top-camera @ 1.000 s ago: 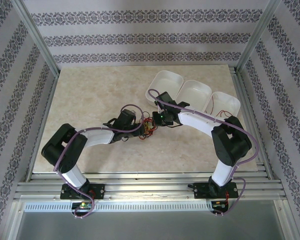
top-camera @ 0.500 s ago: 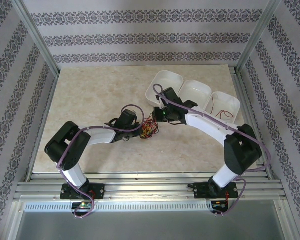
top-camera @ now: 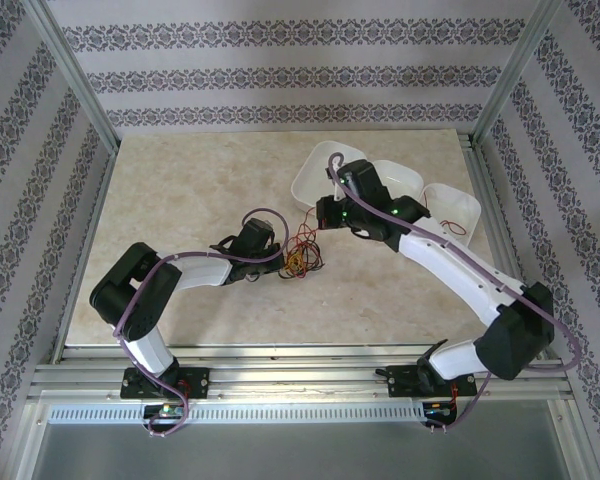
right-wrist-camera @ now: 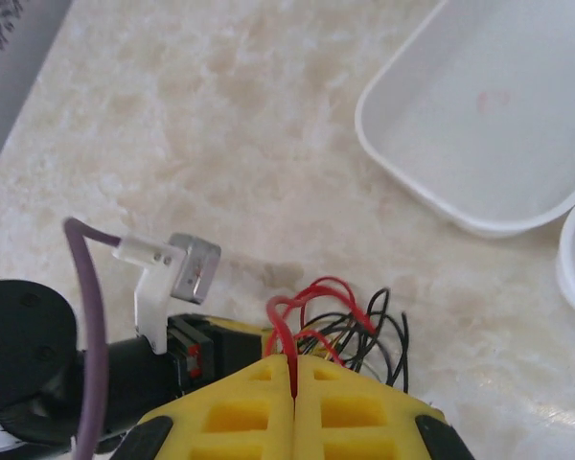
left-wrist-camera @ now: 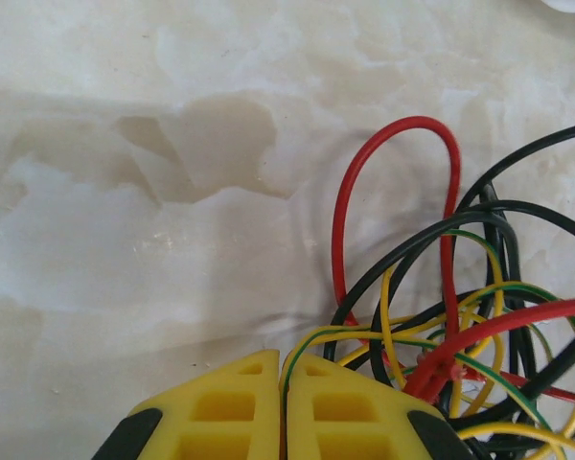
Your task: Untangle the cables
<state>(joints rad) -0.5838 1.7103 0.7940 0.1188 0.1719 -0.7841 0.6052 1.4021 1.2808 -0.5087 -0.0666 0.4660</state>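
Top external: left arm (top-camera: 195, 272) bent, jaws pinching yellow cable (left-wrist-camera: 364, 333); right arm (top-camera: 450, 268) outstretched, jaws pinching red cable (right-wrist-camera: 286, 331)

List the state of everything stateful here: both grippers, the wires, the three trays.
left gripper: shut on thin yellow-green cable
right gripper: shut on thin red cable
thin black cable: tangled with both on the marble table
left white plastic tray: empty
middle white tray: partly behind right arm, contents unclear
right white tray: holds a loose red wire
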